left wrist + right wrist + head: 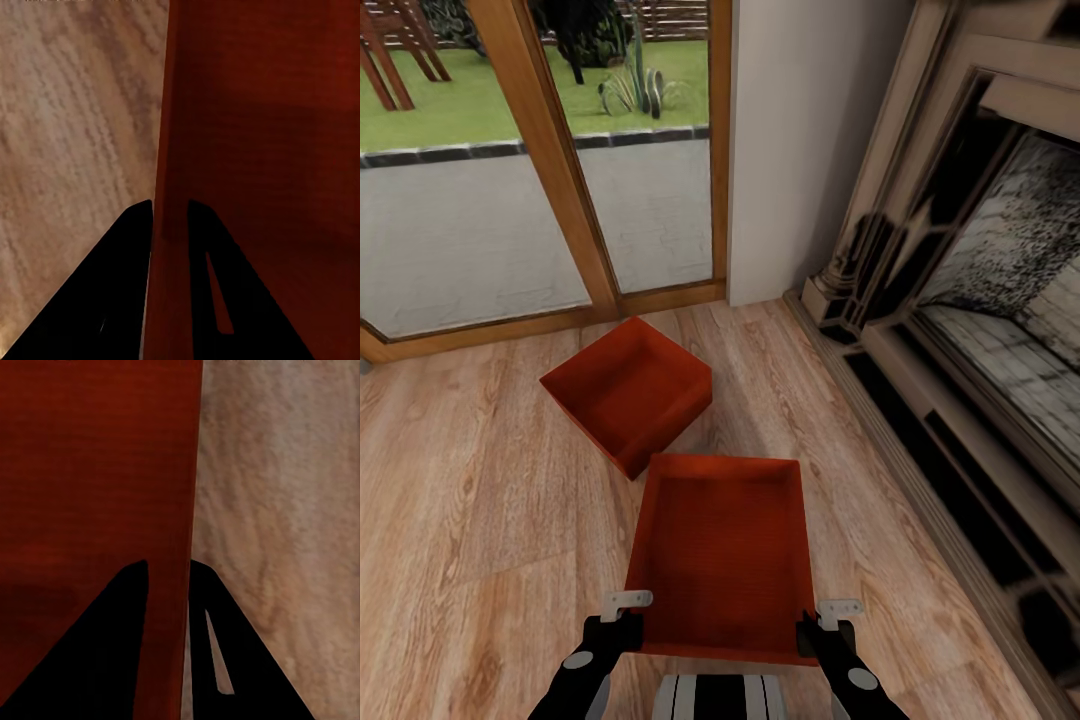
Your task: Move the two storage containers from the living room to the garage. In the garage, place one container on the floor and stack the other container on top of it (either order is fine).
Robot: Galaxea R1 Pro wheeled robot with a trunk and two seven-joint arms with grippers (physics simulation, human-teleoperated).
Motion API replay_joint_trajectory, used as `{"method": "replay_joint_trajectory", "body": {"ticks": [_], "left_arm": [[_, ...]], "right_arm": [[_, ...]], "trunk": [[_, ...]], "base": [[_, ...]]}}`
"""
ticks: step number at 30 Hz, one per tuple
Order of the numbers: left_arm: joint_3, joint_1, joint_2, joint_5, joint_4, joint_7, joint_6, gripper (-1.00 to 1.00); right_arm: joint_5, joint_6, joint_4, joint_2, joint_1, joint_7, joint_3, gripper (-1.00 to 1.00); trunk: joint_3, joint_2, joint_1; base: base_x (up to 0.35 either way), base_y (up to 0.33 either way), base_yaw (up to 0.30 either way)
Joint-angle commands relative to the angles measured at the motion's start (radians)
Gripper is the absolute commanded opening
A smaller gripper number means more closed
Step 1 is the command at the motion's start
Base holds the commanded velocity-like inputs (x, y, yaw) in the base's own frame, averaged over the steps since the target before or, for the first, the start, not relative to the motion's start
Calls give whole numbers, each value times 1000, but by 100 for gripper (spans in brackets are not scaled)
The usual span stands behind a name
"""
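Observation:
Two rust-red open-top storage containers are in the living room. The nearer one (725, 550) is directly ahead of me, with both grippers at its near corners. My left gripper (628, 625) is shut on its left wall (169, 150), one finger inside and one outside. My right gripper (818, 630) is shut on its right wall (187, 510) in the same way. The second container (628, 392) rests on the wood-plank floor just beyond, turned at an angle, its corner close to the first one's far edge.
A dark ornate fireplace (970, 330) runs along the right side. Wood-framed glass doors (560, 200) stand ahead, with a white wall section (800, 140) between them and the fireplace. Light plank flooring (470, 500) spreads to the left.

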Motion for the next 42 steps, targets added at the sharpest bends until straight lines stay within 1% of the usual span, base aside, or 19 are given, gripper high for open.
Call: {"method": "replay_joint_trajectory", "body": {"ticks": [1,33,42], "left_arm": [[-2,0,0,-6,-1,10,6,-100],[-3,0,3,-4,-3,9,18,-100],[-3,0,2,-3,-3,7,19,-100]], "right_arm": [[-8,-4,-1,-1,-1,-5,8,-100],[-9,-7,-1,-1,-1,-5,7,-100],[-8,-7,-1,-1,0,-4,7,-100]], "trunk": [[-1,0,0],[-1,0,0],[28,63,-35]], "base": [[0,0,0],[0,0,0],[0,0,0]]}}
